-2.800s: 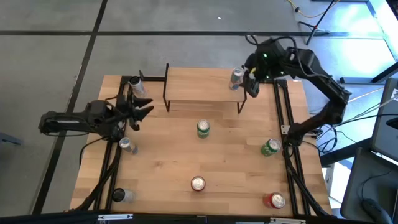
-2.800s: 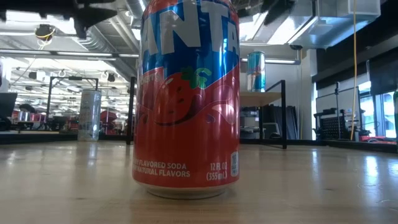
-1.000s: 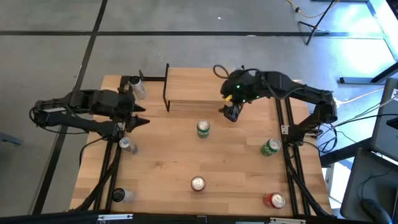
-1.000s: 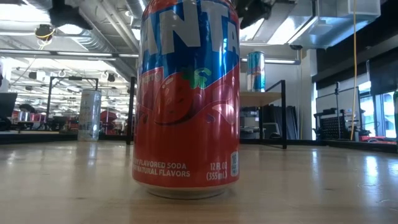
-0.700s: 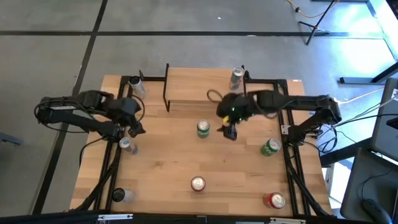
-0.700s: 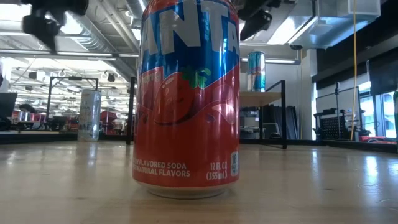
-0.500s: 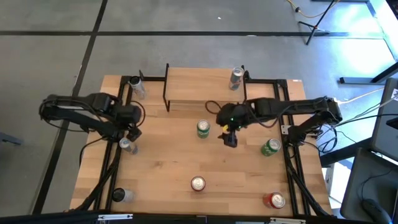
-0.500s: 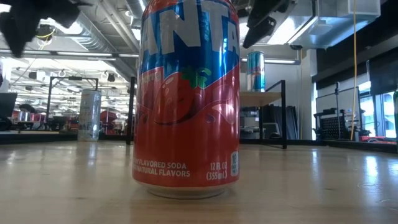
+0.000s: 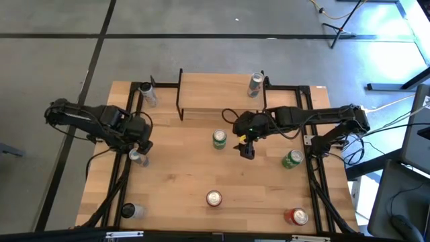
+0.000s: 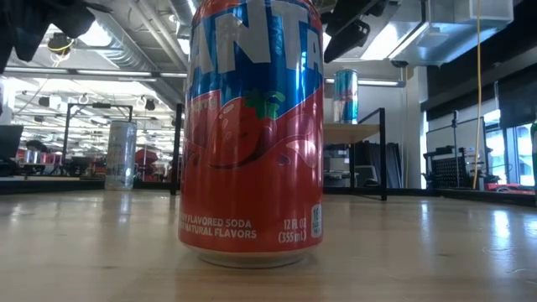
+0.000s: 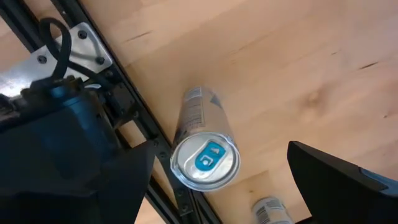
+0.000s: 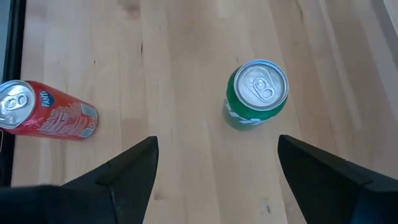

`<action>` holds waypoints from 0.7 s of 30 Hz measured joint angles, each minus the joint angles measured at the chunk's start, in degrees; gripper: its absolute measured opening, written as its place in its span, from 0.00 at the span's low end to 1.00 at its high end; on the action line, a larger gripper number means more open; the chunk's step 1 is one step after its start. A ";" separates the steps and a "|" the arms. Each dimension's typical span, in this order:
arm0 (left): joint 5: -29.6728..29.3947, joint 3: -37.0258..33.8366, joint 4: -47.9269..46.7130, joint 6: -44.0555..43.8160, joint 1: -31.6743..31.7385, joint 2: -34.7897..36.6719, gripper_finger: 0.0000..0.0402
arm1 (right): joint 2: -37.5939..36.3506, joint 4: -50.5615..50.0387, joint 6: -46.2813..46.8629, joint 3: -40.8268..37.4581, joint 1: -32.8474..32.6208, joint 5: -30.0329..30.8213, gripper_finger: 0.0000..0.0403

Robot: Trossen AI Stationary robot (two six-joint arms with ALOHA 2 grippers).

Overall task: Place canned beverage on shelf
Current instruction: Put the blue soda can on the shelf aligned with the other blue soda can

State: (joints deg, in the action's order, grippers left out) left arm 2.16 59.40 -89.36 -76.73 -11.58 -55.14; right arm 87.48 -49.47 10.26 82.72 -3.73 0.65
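Observation:
The shelf (image 9: 215, 91) stands at the table's far edge, and a silver-blue can (image 9: 255, 84) stands upright on its right end (image 10: 345, 96). My left gripper (image 9: 141, 144) hangs open above an upright silver can (image 9: 138, 156), whose top (image 11: 205, 158) shows between the fingers without touching them. My right gripper (image 9: 247, 149) hangs open over bare wood at mid-table. It is just right of an upright green can (image 9: 220, 139), which also shows in the right wrist view (image 12: 256, 90). A red Fanta can (image 9: 213, 198) stands nearer the front edge (image 10: 252, 134).
Another green can (image 9: 292, 159) and a red can (image 9: 295, 216) stand along the right rail. A silver can (image 9: 146, 94) stands left of the shelf, and a dark-topped can (image 9: 127, 210) is at the near left. Black arm rails (image 9: 310, 141) run along both sides.
My right gripper has gone from the shelf's front toward the table's near edge and stopped beside the middle green can. My left gripper has moved toward the near edge and come over the silver can by the left rail. No can has moved.

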 joint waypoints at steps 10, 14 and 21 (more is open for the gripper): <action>0.21 -0.09 0.09 -3.35 -4.02 -4.52 0.89 | 0.00 0.13 -0.24 0.00 -0.01 0.92 0.79; 0.47 -1.47 -0.05 -3.92 -5.32 -6.46 0.89 | 0.00 0.13 -0.24 0.00 -0.01 1.40 0.79; 2.46 -6.57 2.01 -5.80 -7.01 -6.61 0.89 | 0.00 0.13 -0.22 0.00 -0.01 1.37 0.79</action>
State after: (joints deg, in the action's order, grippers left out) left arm 4.62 52.83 -87.36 -82.52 -18.59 -61.76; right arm 87.48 -49.34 10.04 82.72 -3.75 2.02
